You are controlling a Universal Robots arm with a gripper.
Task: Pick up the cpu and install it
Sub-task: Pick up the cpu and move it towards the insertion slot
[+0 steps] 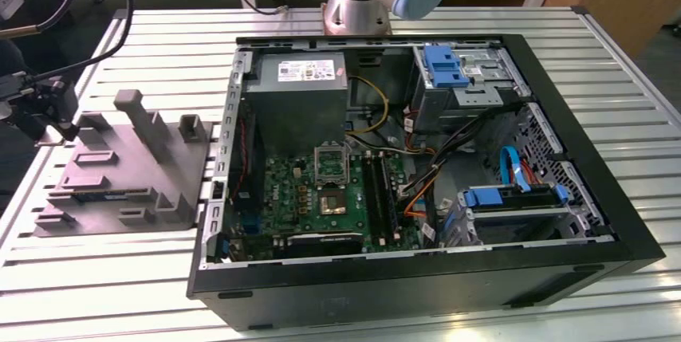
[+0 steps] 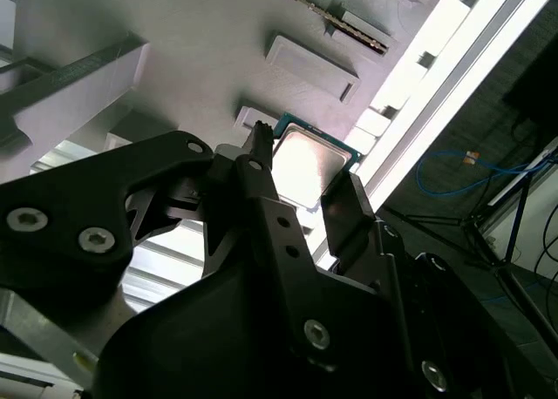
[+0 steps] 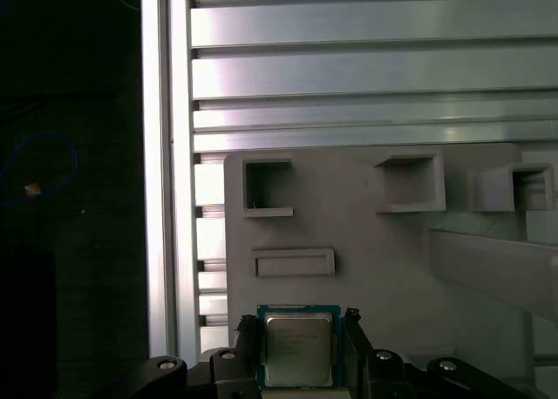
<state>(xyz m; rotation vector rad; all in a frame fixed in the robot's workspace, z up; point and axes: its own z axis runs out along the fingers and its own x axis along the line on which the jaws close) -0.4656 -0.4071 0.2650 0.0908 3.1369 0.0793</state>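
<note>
desk point(image 1: 107, 294): slatted aluminium top carrying everything in the scene; its pale slats also show in the first wrist view point(image 3: 349, 68).
case point(image 1: 372, 290): open black computer tower lying on its side, taking up the middle and the exterior view's right of the desk. inside it are a green board point(image 1: 309, 194) and a silver-framed socket point(image 1: 330, 160).
arm point(image 1: 359, 3): its grey base stands on the desk behind the case.
tray point(image 1: 117, 174): grey moulded block with raised posts and square pockets, on the desk to the exterior view's left of the case, just beside it. it also appears in both wrist views point(image 3: 384, 260) point(image 2: 174, 33).
end effector point(image 3: 299, 325) point(image 2: 303, 159): black, set low over the tray and bracketing the cpu on two opposite sides. it grips the chip.
cpu point(image 3: 298, 351) point(image 2: 309, 164): silvery square chip held by the end effector above the tray, near the tray edge that runs along the desk's rim, well apart from the socket.
</note>
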